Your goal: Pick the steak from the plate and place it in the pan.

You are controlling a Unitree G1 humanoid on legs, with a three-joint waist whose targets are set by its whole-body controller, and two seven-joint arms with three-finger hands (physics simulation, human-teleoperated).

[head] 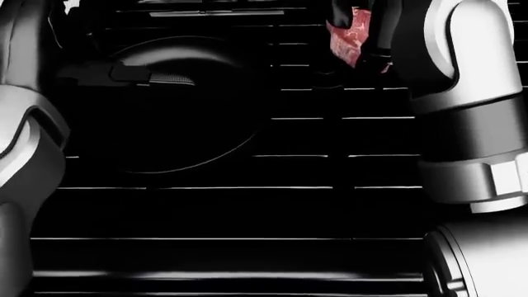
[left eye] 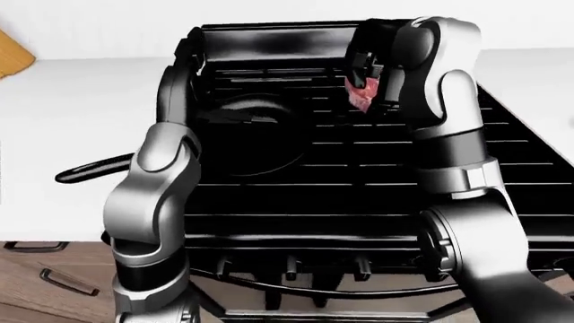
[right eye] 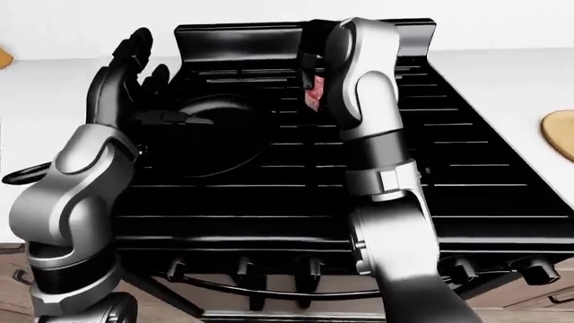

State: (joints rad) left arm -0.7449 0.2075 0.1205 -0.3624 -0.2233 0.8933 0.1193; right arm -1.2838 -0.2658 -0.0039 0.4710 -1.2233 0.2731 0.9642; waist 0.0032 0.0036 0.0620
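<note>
While the steak [head: 346, 38] is hanging pinched in the fingers of the right robot hand [left eye: 369, 79], it is sitting above the black stove [right eye: 449, 168] grates, just to the right of the pan [head: 177, 108] in the head view and not yet over it. The pickup is looking done; what is remaining, by my judgement, is carrying the meat leftward across the rim and letting it go inside. The left robot hand [right eye: 126, 64] is standing with fingers spread and empty near the pan's left side, above its handle [left eye: 94, 169], which is reaching out over the white bench [left eye: 72, 121]. A tan disc, possibly the plate [right eye: 560, 131], is showing at the right-eye view's right edge. Nothing is blocking the short path to the pan.
</note>
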